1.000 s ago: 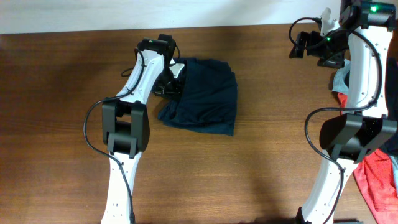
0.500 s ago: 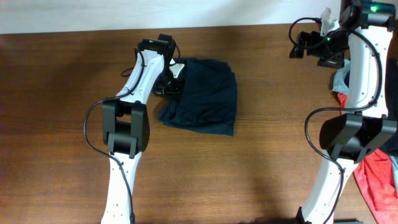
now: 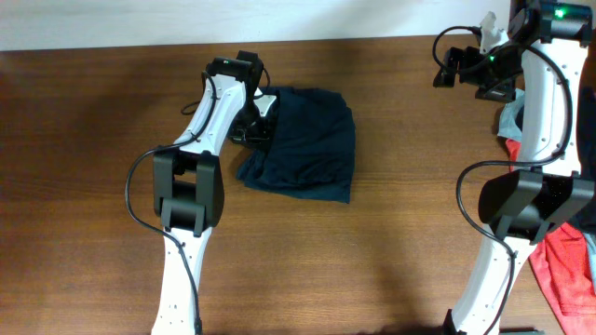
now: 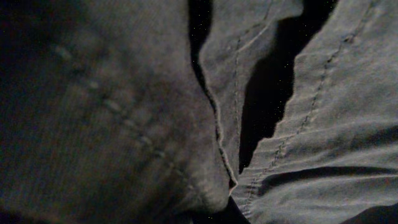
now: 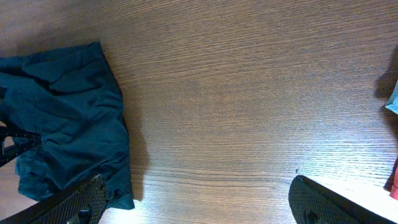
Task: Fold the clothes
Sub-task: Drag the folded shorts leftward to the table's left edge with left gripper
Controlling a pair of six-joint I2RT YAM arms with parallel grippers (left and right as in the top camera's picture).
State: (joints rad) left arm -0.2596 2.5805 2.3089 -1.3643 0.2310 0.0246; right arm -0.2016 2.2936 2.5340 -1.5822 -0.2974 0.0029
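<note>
The dark navy shorts [image 3: 307, 144] lie bunched and partly folded on the wooden table [image 3: 391, 233], left of centre. My left gripper [image 3: 253, 126] sits at their left edge, shut on a bunch of the shorts' fabric. Its wrist view is filled with close-up folds and seams of the shorts [image 4: 311, 124], and its fingers are hidden there. My right gripper [image 3: 461, 73] hangs open at the far right, well away from the cloth. The right wrist view shows the right gripper [image 5: 199, 211] with nothing but bare wood between its jaws, and the shorts [image 5: 62, 124] at the left.
A heap of other garments lies at the table's right edge, with red cloth [image 3: 568, 261] and pale blue cloth [image 3: 510, 116] behind the right arm. Bare wood spreads between the shorts and the right arm.
</note>
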